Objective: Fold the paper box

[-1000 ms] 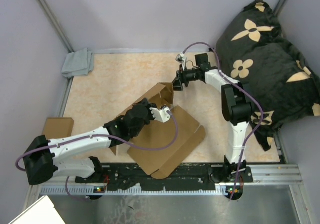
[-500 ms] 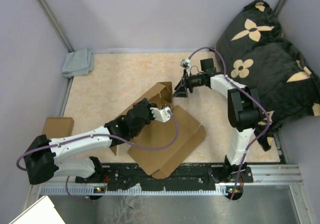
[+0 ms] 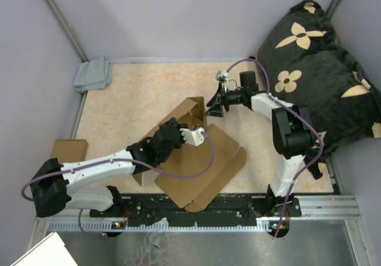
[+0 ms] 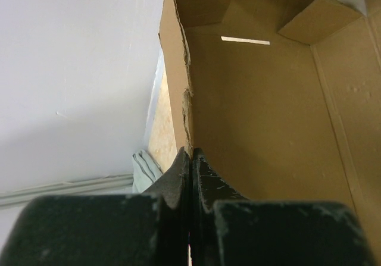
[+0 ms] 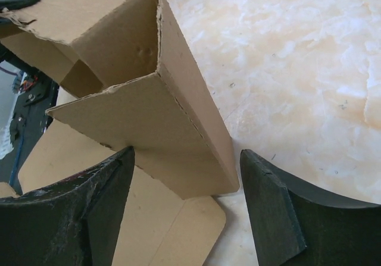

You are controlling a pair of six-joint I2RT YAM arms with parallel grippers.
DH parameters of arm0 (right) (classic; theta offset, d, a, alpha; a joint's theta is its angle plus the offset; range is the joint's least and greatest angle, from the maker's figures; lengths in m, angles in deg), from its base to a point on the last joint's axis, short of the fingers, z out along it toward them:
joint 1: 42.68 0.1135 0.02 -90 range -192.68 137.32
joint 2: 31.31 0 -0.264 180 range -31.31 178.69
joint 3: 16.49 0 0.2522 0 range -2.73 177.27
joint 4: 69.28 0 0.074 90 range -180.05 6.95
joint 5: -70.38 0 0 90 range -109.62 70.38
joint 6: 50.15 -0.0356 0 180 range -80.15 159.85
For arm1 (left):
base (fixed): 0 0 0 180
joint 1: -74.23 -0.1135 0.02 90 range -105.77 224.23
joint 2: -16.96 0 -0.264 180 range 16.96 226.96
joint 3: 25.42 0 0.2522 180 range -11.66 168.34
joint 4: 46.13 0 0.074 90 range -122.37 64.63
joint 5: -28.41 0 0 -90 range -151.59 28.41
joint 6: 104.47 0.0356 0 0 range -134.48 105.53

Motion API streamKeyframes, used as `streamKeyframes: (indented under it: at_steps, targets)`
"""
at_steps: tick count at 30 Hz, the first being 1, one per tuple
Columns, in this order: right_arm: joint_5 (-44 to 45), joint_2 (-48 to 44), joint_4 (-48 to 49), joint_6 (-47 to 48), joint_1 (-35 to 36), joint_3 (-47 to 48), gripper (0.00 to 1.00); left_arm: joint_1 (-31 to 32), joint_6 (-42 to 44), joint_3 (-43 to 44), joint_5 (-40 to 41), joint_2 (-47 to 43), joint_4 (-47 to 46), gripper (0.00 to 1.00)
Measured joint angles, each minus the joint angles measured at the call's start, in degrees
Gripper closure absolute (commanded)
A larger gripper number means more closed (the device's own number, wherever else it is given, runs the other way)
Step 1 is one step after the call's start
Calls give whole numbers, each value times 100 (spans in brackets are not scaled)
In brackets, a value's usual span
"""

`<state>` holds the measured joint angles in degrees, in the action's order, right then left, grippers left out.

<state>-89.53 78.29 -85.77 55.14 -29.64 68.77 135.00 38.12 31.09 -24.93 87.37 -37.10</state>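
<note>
The paper box (image 3: 199, 159) is plain brown corrugated cardboard, lying mid-table with one side wall (image 3: 181, 112) standing up. My left gripper (image 3: 171, 130) is shut on the top edge of that raised wall; the left wrist view shows its fingertips (image 4: 191, 159) pinching the wall edge (image 4: 178, 81), box interior to the right. My right gripper (image 3: 213, 106) is open at the wall's far end. In the right wrist view its fingers (image 5: 271, 200) straddle the corner of the folded end flap (image 5: 172, 141) without gripping it.
A grey folded cloth (image 3: 93, 74) lies at the back left corner. A small brown cardboard scrap (image 3: 69, 150) sits at the left edge. A black cushion with tan flowers (image 3: 315, 63) fills the right side. Purple walls enclose the tan table (image 3: 143, 87).
My right gripper has moved frontward and slightly up toward the box's raised end flap, now straddling its corner. The left gripper keeps its hold; the box has shifted slightly.
</note>
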Motion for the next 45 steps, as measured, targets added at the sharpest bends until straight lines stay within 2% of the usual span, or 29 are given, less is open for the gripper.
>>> streamKeyframes:
  at_steps: [15,23,34,45]
  targets:
    - [-39,-149,385,-92,111,-186,36,63,-11,118,173,151,35,100]
    - [-22,-192,304,59,122,-293,41,114,-179,240,138,186,105,100]
    - [144,-411,20,396,326,-452,43,151,-420,293,127,186,184,100]
    - [444,-693,990,-92,411,-1226,47,173,-920,446,26,168,437,100]
